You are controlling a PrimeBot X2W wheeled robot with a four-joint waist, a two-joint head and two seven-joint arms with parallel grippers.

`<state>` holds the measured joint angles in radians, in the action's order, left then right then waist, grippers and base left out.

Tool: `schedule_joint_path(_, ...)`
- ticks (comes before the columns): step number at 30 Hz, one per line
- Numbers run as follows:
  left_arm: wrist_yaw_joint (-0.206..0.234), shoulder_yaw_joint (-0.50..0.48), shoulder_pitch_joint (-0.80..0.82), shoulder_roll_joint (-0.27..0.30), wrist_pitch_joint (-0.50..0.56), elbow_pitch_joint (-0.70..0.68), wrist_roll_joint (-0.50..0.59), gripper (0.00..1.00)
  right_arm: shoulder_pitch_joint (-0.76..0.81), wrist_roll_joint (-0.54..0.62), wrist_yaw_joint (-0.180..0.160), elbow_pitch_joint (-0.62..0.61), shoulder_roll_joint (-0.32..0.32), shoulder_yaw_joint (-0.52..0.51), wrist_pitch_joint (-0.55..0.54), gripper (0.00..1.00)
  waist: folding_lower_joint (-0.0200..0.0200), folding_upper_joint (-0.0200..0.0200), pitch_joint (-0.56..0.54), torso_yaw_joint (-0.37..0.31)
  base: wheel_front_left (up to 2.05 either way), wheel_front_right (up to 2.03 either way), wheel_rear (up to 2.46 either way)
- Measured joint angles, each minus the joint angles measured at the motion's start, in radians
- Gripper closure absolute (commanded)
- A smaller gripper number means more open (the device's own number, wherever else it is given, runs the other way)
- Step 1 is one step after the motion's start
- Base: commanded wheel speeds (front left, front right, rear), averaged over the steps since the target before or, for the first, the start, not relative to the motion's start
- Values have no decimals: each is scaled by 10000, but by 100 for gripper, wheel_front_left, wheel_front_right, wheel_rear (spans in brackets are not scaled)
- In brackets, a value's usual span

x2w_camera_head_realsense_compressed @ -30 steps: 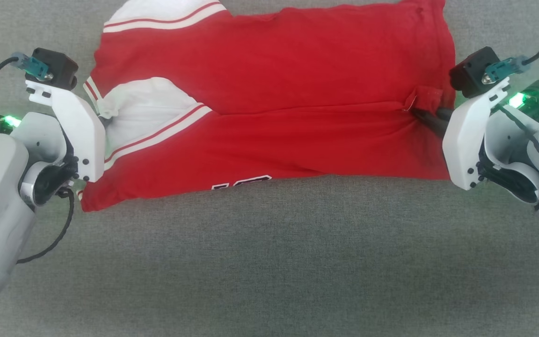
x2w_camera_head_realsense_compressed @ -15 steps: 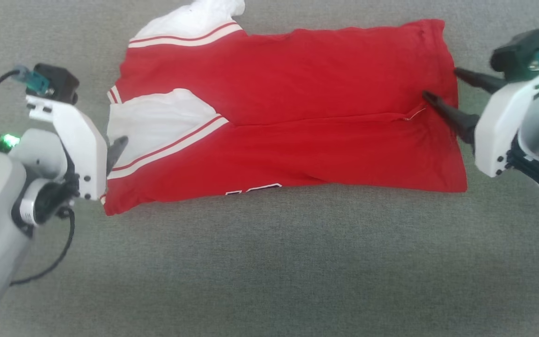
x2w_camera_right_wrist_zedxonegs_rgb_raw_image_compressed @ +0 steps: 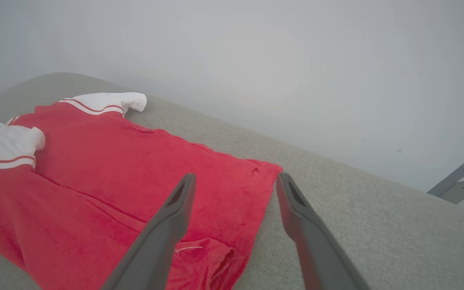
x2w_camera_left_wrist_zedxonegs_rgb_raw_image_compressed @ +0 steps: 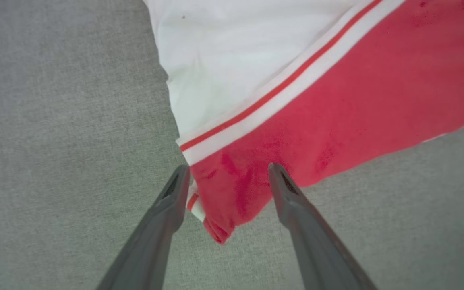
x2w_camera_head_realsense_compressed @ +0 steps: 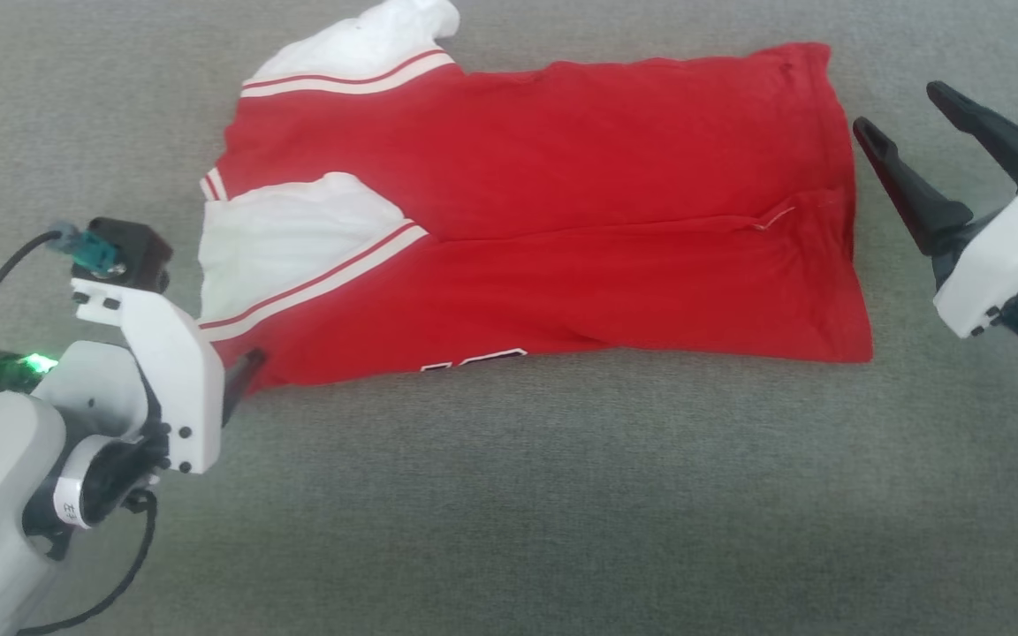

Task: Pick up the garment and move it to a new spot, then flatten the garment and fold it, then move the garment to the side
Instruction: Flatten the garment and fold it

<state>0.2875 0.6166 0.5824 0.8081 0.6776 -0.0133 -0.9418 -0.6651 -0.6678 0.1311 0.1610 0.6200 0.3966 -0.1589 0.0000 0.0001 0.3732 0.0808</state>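
Garment (x2w_camera_head_realsense_compressed: pixel 544 212): folded lengthwise, lying flat on grey surface (x2w_camera_head_realsense_compressed: pixel 509 495); white sleeves at L end, hem at R end.
L gripper (x2w_camera_left_wrist_zedxonegs_rgb_raw_image_compressed: pixel 228 172): jaws spread wide, nothing held; garment's near-L corner lies between the fingers.
R gripper (x2w_camera_head_realsense_compressed: pixel 900 108): jaws spread wide, nothing held; just beyond hem, clear of cloth.

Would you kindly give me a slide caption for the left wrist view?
Open left gripper flanking a corner of the red-and-white garment on grey fabric.
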Motion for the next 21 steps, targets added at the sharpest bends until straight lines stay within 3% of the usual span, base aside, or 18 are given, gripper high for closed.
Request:
schedule_joint_path(10,-79,-92,91,-326,345,1597,-554,3,1825,897,-4,-1459,-997,-2119,-1212,0,0,1,321,-517,0,0,0)
schedule_joint_path(11,-117,-105,158,-380,351,1749,-610,51,2007,941,-4,-1592,-1120,-2274,-1419,0,0,0,344,-545,0,0,0)
schedule_joint_path(12,-255,-84,211,-414,351,1854,-616,81,2172,961,-4,-1703,-1229,-2360,-1662,0,0,1,362,-567,0,0,0)
schedule_joint_path(13,-334,-86,247,-466,349,1975,-627,100,2325,957,-4,-1827,-1342,-2426,-1885,0,0,0,374,-580,0,0,0)
schedule_joint_path(21,-828,44,586,-819,157,2516,-631,100,2884,880,-4,-2052,-1902,-2859,-3929,0,0,0,378,-447,0,0,0)
